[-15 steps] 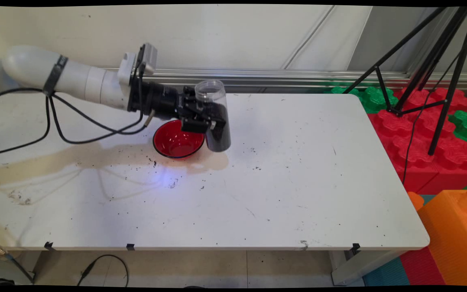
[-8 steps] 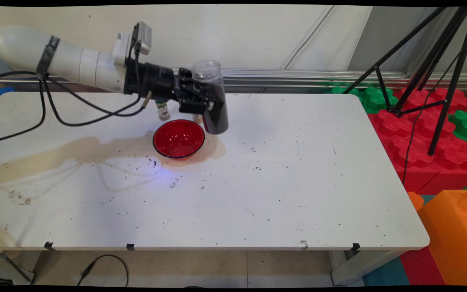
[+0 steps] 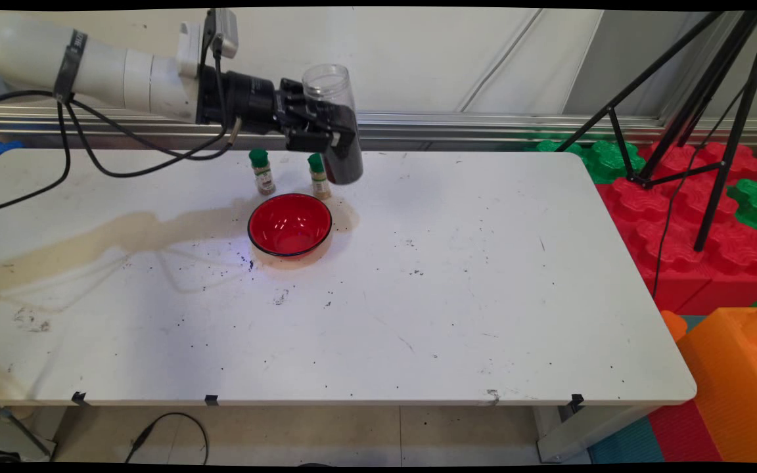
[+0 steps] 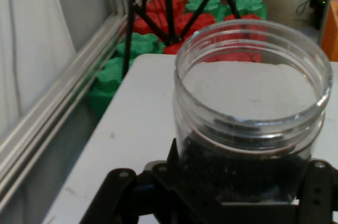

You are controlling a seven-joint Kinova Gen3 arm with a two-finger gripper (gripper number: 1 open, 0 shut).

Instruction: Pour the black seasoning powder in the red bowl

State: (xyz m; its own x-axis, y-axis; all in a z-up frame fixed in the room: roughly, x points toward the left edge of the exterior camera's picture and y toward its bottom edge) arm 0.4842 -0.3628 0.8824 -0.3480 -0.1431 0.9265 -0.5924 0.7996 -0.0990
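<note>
A clear jar (image 3: pixel 339 125) with dark grains in its lower part is clamped between the fingers of the gripper (image 3: pixel 326 131) — lid off, mouth up, held upright and well clear of the table (image 3: pixel 483 295), over its far side. In the hand view the open mouth of the jar (image 4: pixel 251 102) shows in the right half of the frame, grains low inside.

A red bowl (image 3: pixel 290 225) is seen empty, below and nearer than the jar. Two small green-capped bottles (image 3: pixel 262 172) (image 3: pixel 318 176) are stood just beyond the bowl — the right one just beside the jar's base. Dark specks are scattered on the table near the bowl. Red and green foam blocks (image 3: pixel 681 210) and a black tripod (image 3: pixel 694 98) are set off to the right.
</note>
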